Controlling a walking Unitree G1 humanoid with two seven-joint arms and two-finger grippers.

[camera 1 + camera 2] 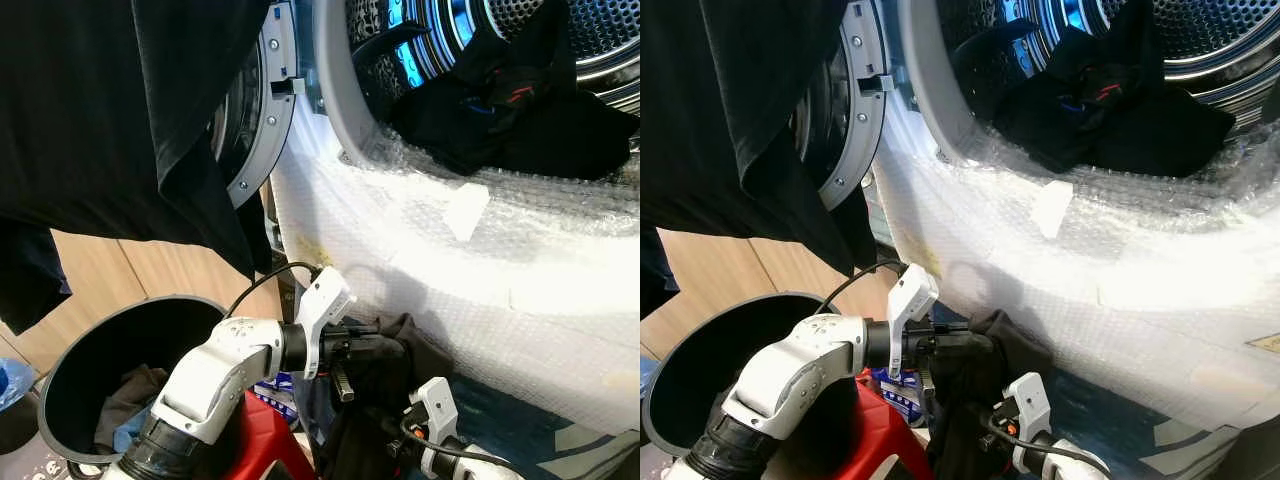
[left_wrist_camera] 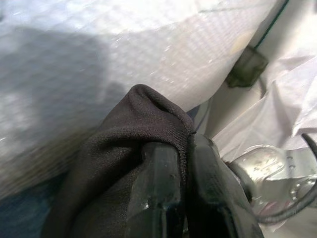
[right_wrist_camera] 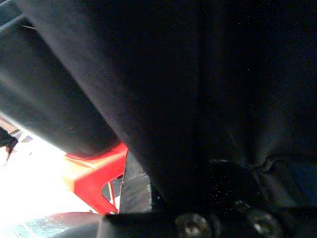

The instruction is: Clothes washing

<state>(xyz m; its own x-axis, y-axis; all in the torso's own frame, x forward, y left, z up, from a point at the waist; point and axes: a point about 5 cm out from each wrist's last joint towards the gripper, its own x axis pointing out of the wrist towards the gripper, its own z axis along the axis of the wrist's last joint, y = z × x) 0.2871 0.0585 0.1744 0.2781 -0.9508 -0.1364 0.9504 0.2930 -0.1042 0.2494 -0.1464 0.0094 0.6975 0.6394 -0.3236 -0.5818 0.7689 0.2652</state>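
While the left gripper is pinching a dark garment low against the bubble wrap, it is needing a clean lift over the rim into the drum; whether the right gripper is open or closed, I cannot tell.

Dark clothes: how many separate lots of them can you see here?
4. One garment hangs over the washer door, a pile lies in the drum, one piece is held by the left gripper, and some sit in the black bin. More may be hidden.
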